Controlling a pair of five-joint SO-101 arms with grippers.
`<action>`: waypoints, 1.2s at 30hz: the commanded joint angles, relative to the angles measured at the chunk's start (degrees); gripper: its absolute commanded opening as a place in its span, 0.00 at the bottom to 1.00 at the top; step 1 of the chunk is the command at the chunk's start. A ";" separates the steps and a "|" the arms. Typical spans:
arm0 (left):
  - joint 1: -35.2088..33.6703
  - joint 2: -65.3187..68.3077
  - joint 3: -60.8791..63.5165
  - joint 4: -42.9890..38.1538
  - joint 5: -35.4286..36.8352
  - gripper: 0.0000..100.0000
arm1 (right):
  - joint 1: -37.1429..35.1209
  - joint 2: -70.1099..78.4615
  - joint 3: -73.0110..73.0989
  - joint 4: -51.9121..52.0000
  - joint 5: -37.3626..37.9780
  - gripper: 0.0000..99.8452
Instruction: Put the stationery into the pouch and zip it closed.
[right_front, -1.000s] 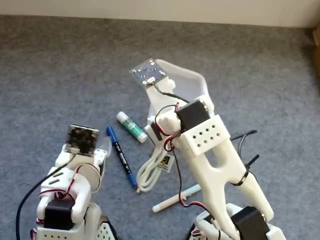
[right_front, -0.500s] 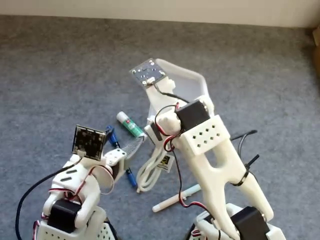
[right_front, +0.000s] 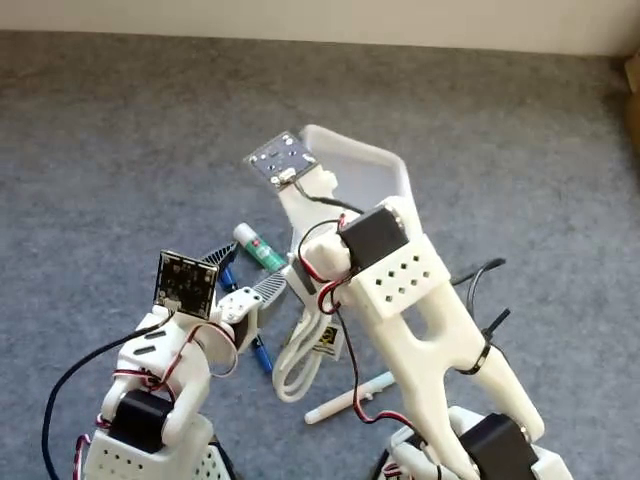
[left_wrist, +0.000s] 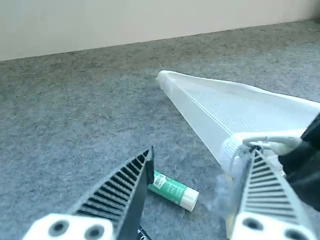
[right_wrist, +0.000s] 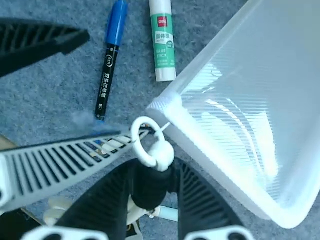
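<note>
A translucent white pouch (right_front: 365, 170) (left_wrist: 235, 107) (right_wrist: 250, 100) lies on the grey carpet with its near corner lifted. My right gripper (right_front: 300, 262) (right_wrist: 152, 172) is shut on the pouch's white zip ring (right_wrist: 149, 145). My left gripper (right_front: 250, 268) (left_wrist: 202, 155) is open just beside that corner, above the green and white glue stick (right_front: 258, 248) (left_wrist: 172, 187) (right_wrist: 161, 45). A blue-capped marker (right_front: 260, 352) (right_wrist: 109, 60) lies partly under the left gripper. A white pen (right_front: 350, 397) lies near the right arm's base.
A coiled white cable (right_front: 295, 355) lies between the two arms, beside the marker. Open grey carpet (right_front: 120, 130) stretches to the left and behind the pouch. A pale wall edge (right_front: 320, 20) runs along the back.
My left arm has swung forward and to the right over the marker toward the glue stick, and its fingers now stand spread. The right arm with the pouch corner shifted slightly left.
</note>
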 joint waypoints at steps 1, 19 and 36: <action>1.19 -0.75 0.04 -1.41 -0.09 0.28 | -2.33 -3.38 -3.65 1.98 0.79 0.01; 1.10 -0.75 3.82 -1.41 -4.92 0.26 | -2.68 -3.38 -3.38 3.21 0.44 0.01; 1.10 -0.75 3.12 -1.41 -4.92 0.06 | -1.45 -3.38 -0.40 2.51 0.79 0.01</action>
